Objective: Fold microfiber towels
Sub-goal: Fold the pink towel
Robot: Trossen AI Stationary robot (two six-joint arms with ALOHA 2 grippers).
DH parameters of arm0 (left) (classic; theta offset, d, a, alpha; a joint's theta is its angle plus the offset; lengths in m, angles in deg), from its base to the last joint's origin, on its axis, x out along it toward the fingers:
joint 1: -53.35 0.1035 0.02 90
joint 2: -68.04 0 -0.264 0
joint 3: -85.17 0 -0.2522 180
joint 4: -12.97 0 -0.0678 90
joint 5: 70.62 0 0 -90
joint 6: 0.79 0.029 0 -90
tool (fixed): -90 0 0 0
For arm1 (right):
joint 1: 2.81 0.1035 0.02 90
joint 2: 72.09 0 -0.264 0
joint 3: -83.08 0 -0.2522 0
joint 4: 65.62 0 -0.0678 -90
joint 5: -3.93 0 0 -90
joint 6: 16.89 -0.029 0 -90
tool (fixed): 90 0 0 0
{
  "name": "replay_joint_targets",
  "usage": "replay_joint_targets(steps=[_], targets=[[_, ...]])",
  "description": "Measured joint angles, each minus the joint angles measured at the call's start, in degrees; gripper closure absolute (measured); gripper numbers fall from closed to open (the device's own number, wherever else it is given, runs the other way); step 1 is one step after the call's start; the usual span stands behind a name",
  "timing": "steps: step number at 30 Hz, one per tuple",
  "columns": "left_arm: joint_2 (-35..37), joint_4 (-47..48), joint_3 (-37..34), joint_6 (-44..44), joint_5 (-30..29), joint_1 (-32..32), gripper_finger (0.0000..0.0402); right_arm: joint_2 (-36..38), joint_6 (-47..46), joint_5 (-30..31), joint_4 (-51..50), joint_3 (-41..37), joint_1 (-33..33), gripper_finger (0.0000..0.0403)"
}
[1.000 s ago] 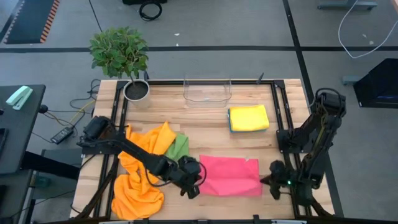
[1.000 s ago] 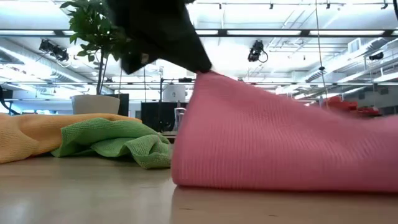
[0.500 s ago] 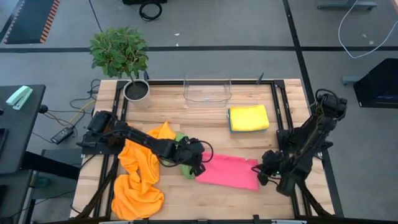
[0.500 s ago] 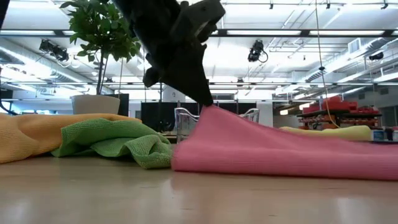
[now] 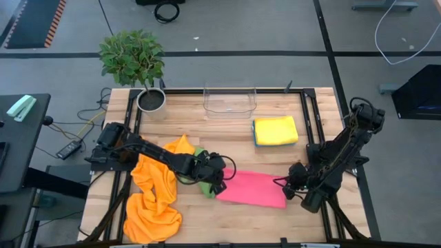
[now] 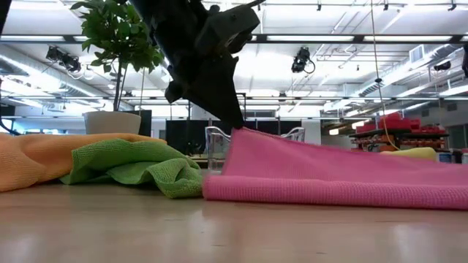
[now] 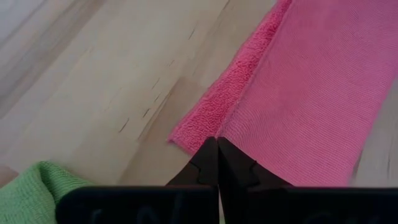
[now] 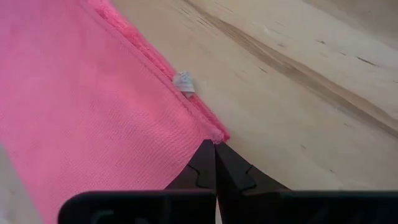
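Note:
A pink towel [image 5: 251, 188] lies folded into a long strip near the table's front, its lower layer flat on the wood. My left gripper [image 5: 220, 184] is shut on its left end and my right gripper [image 5: 289, 187] on its right end. Left of it a green towel [image 5: 200, 167] lies crumpled against a heap of orange towels [image 5: 153, 200]. A folded yellow towel [image 5: 276, 129] rests on a blue one at the back right. My left gripper pinches the upper layer's corner [image 7: 225, 129] at the towel's left end between its two fingertips, slanting down from above. That corner [image 6: 238, 135] stands raised above the lower layer [image 7: 208, 115], and the upper layer slopes down from it toward the right. My right gripper pinches the towel's right-end corner [image 8: 210, 133] between its two fingertips, slanting down from above. A white tag [image 8: 184, 81] sits on the edge just beyond the fingers. The cloth here lies low on the wood.
A clear plastic bin [image 5: 229, 102] stands at the far edge in the middle, a potted plant [image 5: 134, 58] at the far left corner. Bare wood lies in front of the pink strip and between it and the bin.
Both grippers have gone toward the table's far edge and down, tipping further downward, still shut on the pink towel's corners. The towel's near edge has been carried over its far half, so the wide rectangle is now folded over into a narrow strip lying low.

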State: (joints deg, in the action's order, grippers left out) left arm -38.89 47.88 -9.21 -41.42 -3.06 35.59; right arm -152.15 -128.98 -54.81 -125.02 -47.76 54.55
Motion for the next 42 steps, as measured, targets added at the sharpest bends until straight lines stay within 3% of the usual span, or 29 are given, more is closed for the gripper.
replay_joint_targets(steps=[4,8,18,24,28,31,34,42], targets=[[0.00,0.20,0.00,0.00,-0.01,0.55,0.0394,0.01,-0.01,-0.09,0.03,0.00,0.00,0.0403],[0.00,0.20,0.00,-0.02,-0.02,1.16,0.0365,0.00,0.39,0.00,0.21,0.00,0.00,0.0391],[0.00,0.95,0.00,-0.28,0.04,1.73,0.0289,1.47,-2.02,0.05,-2.63,0.11,0.00,0.0299],[-1.16,-5.42,0.00,-0.06,6.97,1.35,0.0284,6.41,-2.32,0.27,-1.29,2.55,0.45,0.0263],[-3.59,-8.88,0.07,0.05,12.10,0.51,0.0315,3.33,1.99,0.22,14.95,2.75,1.53,0.0282],[-6.49,-10.68,-0.01,0.09,13.45,-0.51,0.0359,-2.35,6.35,0.56,24.16,2.86,1.40,0.0342],[-8.34,-11.65,-0.11,0.31,13.34,-1.36,0.0392,-6.22,6.86,0.45,24.56,4.10,0.98,0.0392],[-11.39,-15.47,0.28,-3.50,14.36,-2.39,0.0395,-10.44,8.86,-10.65,22.93,4.48,0.83,0.0397]])
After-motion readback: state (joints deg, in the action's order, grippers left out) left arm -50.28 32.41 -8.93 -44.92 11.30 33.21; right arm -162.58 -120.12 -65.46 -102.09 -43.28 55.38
